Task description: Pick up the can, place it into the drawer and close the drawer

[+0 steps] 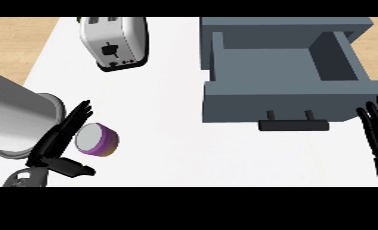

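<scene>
one can (97, 139), one open drawer (284, 69), one toaster (114, 41), two hands.

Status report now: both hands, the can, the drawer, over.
Left hand open beside the can, not gripping. Right hand open, resting at right edge. Drawer open, nothing visible inside. Toaster off the path.

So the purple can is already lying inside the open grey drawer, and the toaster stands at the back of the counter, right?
Not quite. The head view shows the purple can on the white counter beside the left hand, not inside the open grey drawer. The toaster does stand at the back.
</scene>
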